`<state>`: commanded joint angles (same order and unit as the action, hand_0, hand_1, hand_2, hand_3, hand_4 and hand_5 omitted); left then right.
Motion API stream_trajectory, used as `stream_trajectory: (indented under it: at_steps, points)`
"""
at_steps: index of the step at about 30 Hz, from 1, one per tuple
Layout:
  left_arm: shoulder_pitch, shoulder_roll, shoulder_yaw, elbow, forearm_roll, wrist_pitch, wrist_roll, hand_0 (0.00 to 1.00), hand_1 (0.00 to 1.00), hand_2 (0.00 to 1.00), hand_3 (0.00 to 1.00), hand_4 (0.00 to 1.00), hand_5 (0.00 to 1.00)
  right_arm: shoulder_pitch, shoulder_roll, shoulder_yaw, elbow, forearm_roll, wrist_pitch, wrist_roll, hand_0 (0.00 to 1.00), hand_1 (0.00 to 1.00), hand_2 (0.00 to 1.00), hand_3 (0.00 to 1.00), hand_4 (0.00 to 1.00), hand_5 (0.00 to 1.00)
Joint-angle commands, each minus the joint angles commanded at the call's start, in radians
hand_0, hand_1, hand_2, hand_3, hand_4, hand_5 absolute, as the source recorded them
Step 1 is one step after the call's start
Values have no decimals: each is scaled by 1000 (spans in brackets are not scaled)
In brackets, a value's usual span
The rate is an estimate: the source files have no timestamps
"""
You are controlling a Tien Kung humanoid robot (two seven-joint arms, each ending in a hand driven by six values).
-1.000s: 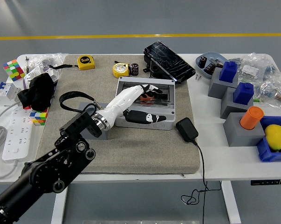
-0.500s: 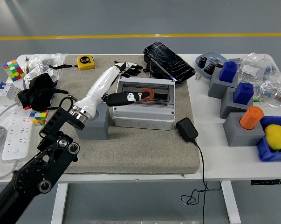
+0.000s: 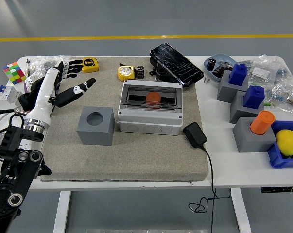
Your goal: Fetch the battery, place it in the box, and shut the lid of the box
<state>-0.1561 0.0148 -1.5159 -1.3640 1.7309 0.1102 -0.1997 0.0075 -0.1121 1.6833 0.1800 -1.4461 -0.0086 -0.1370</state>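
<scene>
A grey box point(image 3: 149, 119) sits mid-mat, and an orange cylindrical battery point(image 3: 153, 98) lies in its recessed top opening. A separate dark glossy object lies at an angle behind the box. A small black cylinder battery point(image 3: 140, 72) stands upright just behind the box beside a yellow tape measure point(image 3: 126, 73). My left hand point(image 3: 74, 77), white with black fingers, hovers over the mat's far left corner, well away from the box. Its fingers are spread and hold nothing. The right arm is out of view.
A grey cube with a round hole point(image 3: 95, 125) stands left of the box. A black charger point(image 3: 195, 135) with its cable lies to the right. Grey and blue blocks point(image 3: 243, 92), an orange cylinder point(image 3: 262, 122) and a lemon point(image 3: 287, 142) crowd the right side. A power strip point(image 3: 15, 138) and black cloth point(image 3: 39, 92) lie left.
My left hand has pulled out of the box and swung far left and back, opening up. The orange battery stays behind in the box's opening.
</scene>
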Motion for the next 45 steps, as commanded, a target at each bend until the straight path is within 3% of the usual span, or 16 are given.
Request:
stream_trajectory:
  at_steps: [11, 27, 45]
  points:
    - [33, 25, -71, -8, 2, -2, 2, 632, 706, 709, 721, 998, 513, 15, 0, -4, 0, 6, 2, -3, 635, 642, 666, 568, 990, 494]
    - [40, 41, -100, -9, 10, -16, 20, 631, 706, 709, 721, 998, 509, 22, -1, 0, 0, 5, 3, -6, 634, 642, 666, 567, 990, 496]
    - [43, 34, -125, -28, 10, -21, 22, 637, 707, 709, 716, 998, 494, 21, -9, -9, 0, 9, 6, 0, 634, 643, 667, 568, 989, 501]
